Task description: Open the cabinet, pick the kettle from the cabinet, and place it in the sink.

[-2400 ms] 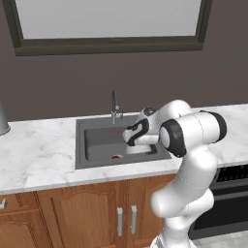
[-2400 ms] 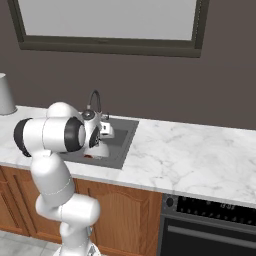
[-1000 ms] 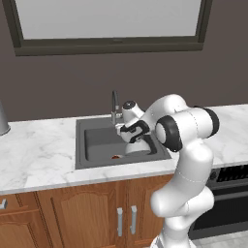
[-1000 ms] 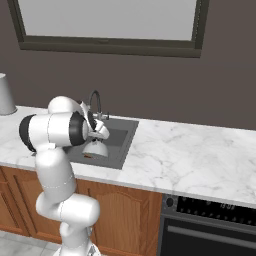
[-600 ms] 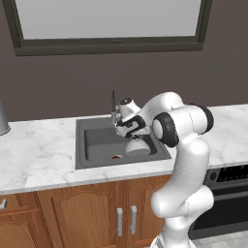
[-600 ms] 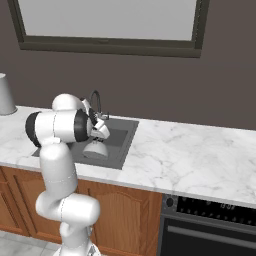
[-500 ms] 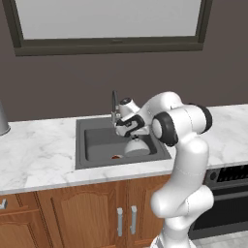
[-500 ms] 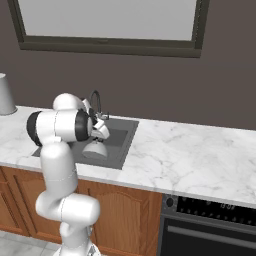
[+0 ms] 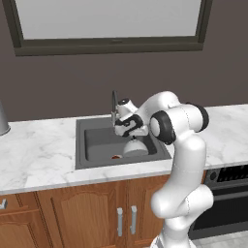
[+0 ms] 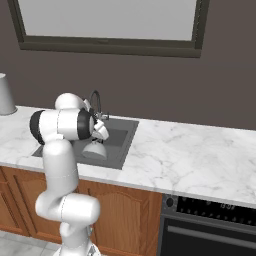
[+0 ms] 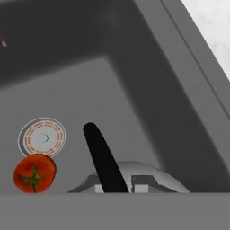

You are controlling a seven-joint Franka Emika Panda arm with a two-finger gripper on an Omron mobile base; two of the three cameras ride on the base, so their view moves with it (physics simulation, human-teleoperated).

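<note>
**Kettle in the basin, release still to come**

You see the gripper [image 9: 130, 131] pinching the kettle [image 9: 135, 147] by its black handle, down inside the sink [image 9: 97, 143]. A tomato [image 11: 34, 173] lies at its 9 o'clock in the hand view. Only letting go seems left.

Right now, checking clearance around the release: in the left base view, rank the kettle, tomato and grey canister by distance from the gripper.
1. kettle: directly under the gripper, in the sink.
2. tomato: on the basin floor, lower left.
3. grey canister: far left on the counter.
</note>
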